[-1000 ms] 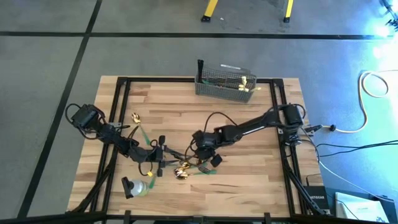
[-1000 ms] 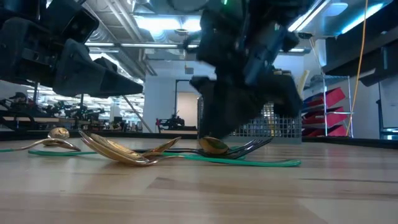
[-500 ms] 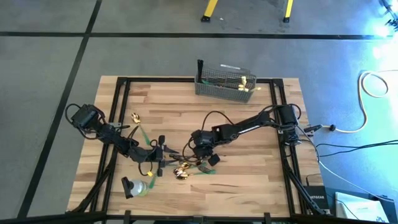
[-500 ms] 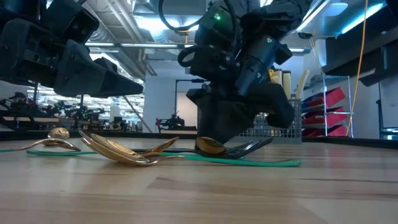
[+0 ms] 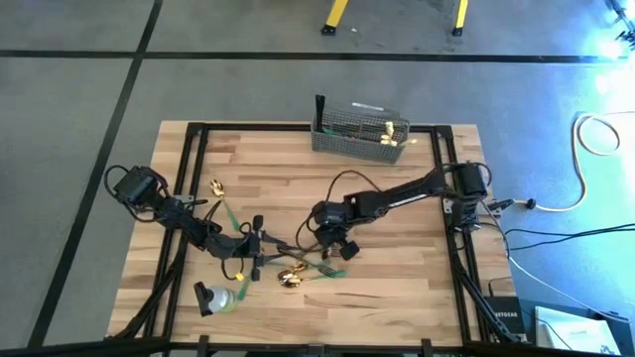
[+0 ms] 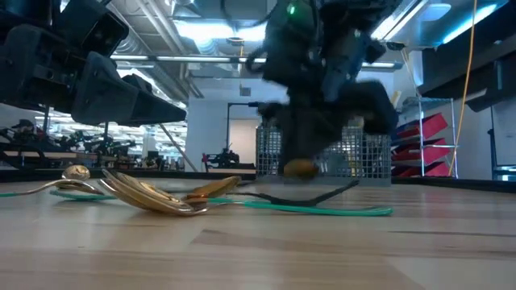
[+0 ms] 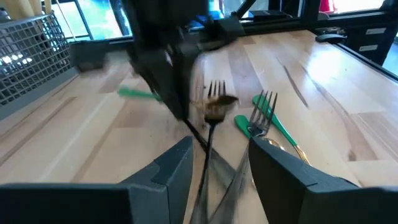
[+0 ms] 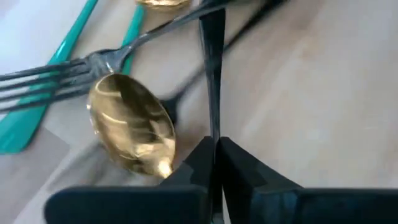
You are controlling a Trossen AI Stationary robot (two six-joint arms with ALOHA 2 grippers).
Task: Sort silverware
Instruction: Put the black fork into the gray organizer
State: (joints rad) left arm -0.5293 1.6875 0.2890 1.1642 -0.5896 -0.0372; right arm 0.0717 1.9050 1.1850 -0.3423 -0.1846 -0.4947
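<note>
Near the centre of the pale, striped butcher-block table (image 5: 397,283), the right gripper (image 5: 333,243), fingers pinched tight on a slim dark metal handle (image 8: 212,74), apparently a fork's or a spoon's, hard to tell since the far end runs out of the right wrist view. Just beside that handle, a gold spoon (image 8: 132,127), oval bowl polished to a mirror and face up, lying against a dark fork (image 8: 56,78) with long thin tines. In the low view, the same gripper (image 6: 310,157) blurred above the wood, a gold bowl (image 6: 300,168) just under it and clear of the table. At about 7 o'clock from the right gripper, a loose heap of gold spoons (image 5: 290,277), thin curved handles crossing dark forks (image 7: 214,102) and flat green cutlery handles (image 7: 277,124). A lone gold spoon (image 5: 216,186) well apart, toward 10 o'clock. Left gripper (image 5: 254,250) hovering at 9 o'clock of the heap, broad dark fingers (image 7: 283,171) partly open with nothing between them. At 12 o'clock on the far edge, a grey wire mesh basket (image 5: 347,139), rectangular, with cream-handled knives (image 5: 394,129) standing in its right end. Near the front edge at 7 o'clock, a translucent greenish object (image 5: 220,298), shape unclear.
</note>
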